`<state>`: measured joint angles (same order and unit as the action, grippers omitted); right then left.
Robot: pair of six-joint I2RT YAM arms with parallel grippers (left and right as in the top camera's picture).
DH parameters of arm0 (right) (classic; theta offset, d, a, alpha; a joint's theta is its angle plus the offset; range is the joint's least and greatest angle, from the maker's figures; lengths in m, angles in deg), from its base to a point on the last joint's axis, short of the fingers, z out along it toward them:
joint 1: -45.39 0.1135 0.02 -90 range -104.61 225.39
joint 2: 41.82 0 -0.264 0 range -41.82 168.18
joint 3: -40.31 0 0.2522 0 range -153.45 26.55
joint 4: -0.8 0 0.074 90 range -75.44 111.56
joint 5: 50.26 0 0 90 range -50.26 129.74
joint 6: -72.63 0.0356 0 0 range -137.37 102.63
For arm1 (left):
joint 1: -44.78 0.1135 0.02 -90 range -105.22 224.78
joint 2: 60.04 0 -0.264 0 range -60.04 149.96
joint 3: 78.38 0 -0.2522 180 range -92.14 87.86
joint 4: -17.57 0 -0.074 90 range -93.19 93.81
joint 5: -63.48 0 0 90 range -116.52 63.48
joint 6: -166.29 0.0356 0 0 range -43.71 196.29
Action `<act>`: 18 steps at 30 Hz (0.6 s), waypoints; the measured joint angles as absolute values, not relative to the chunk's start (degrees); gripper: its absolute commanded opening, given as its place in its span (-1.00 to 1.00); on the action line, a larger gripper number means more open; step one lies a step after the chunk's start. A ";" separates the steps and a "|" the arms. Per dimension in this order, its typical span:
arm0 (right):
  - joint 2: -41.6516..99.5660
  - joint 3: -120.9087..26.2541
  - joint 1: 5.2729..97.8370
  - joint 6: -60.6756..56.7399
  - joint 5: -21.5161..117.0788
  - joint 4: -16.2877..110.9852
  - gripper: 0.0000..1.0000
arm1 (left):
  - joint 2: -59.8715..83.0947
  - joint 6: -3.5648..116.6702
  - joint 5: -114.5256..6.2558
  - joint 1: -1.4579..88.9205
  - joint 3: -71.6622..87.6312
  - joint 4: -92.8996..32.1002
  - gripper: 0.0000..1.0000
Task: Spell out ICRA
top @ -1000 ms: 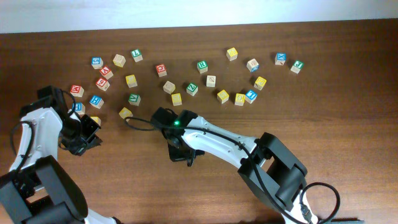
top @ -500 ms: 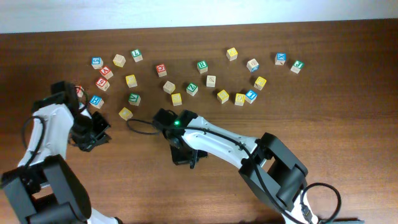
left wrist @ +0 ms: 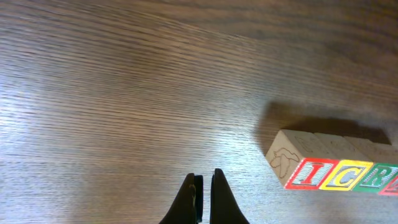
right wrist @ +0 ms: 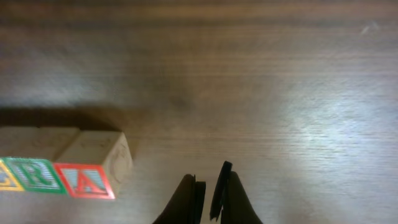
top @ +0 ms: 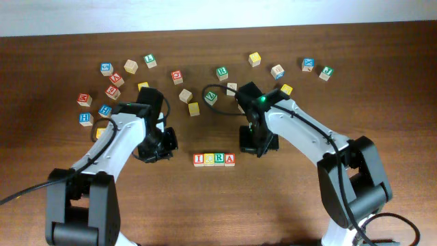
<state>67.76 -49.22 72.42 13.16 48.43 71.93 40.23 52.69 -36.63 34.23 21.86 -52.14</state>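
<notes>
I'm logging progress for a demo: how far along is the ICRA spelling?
Done: four blocks sit side by side in a row reading I, C, R, A. In hand: nothing; the left jaws and right jaws are shut and empty, one off each end of the row. Left: no letter seems missing, so probably only pressing the row together from both ends. Spare blocks lie behind.

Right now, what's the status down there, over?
Left gripper shut, empty. Right gripper shut, empty. Block row reads ICRA, between them. Loose blocks farther back, apart from it.
</notes>
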 measured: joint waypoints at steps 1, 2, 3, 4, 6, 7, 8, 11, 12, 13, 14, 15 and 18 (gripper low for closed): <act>67.76 -47.38 72.42 12.63 50.35 68.85 -0.92 | 40.23 52.69 -36.61 33.71 21.93 -52.09 -1.00; 67.87 -46.20 72.44 12.68 51.46 67.36 -0.92 | 40.26 52.69 -36.61 33.29 21.95 -51.96 -1.00; 67.87 -44.87 72.55 12.87 52.58 65.57 -0.92 | 40.26 52.67 -36.61 32.90 21.99 -51.83 -1.00; 67.87 -43.86 72.64 12.94 53.41 64.32 -0.92 | 40.32 52.69 -36.61 32.44 21.99 -51.44 -1.00; 67.87 -42.84 73.29 13.92 54.39 62.51 -0.92 | 40.82 52.59 -36.61 31.79 21.99 -50.93 -1.00; 67.87 -42.60 74.12 14.62 54.81 61.28 -0.92 | 41.63 52.39 -36.63 31.28 21.99 -50.69 -1.00; 67.87 -42.60 74.73 15.69 55.22 60.71 -0.92 | 42.79 52.21 -36.85 30.63 21.99 -50.26 -1.00; 67.87 -42.60 75.63 16.92 55.55 59.60 -0.92 | 45.44 52.02 -37.68 28.68 22.08 -49.01 -1.00; 67.87 -42.60 75.74 17.18 55.55 59.36 -0.92 | 46.05 51.97 -37.94 27.70 22.08 -48.40 -1.00; 67.87 -42.60 75.78 17.38 55.55 59.27 -0.92 | 46.51 51.97 -38.22 26.58 22.08 -47.90 -1.00; 67.87 -42.60 75.78 17.40 55.55 59.25 -0.92 | 46.59 51.80 -38.38 25.82 22.10 -47.50 -1.00; 67.87 -42.60 75.78 17.42 55.55 59.16 -0.92 | 46.59 51.56 -38.53 25.49 22.08 -47.35 -1.00; 67.87 -42.60 75.81 17.55 56.23 58.05 -0.92 | 46.59 51.10 -38.55 25.16 22.08 -46.83 -1.00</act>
<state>67.87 -42.60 75.81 17.55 56.23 58.05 46.59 51.10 -38.55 25.16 22.08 -46.83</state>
